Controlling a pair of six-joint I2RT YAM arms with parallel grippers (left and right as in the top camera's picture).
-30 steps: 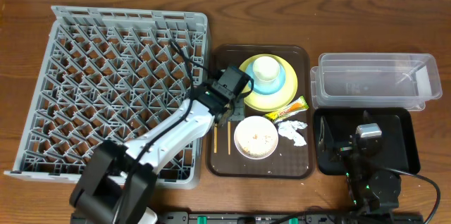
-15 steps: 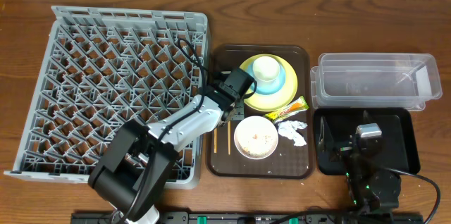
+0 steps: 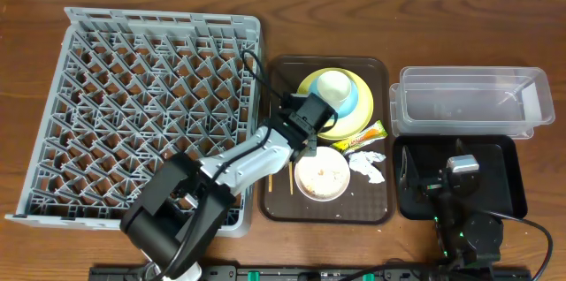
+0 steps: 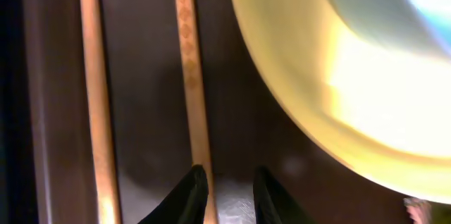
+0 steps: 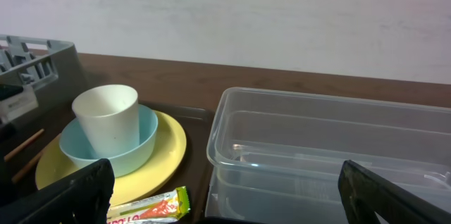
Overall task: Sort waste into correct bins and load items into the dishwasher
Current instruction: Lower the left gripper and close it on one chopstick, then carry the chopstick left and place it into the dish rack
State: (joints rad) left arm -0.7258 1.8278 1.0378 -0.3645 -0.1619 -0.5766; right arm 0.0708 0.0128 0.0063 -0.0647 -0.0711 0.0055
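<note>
Now the left gripper, jaws narrow, hangs over a chopstick beside the yellow plate; the right gripper gapes wide.

In the left wrist view we see the plate only as a blurred yellow curve cut off by the top and right edges, and both chopsticks run out past the top. One chopstick's lower end is hidden behind a fingertip of the left end effector, which covers the plate's left rim overhead.
</note>
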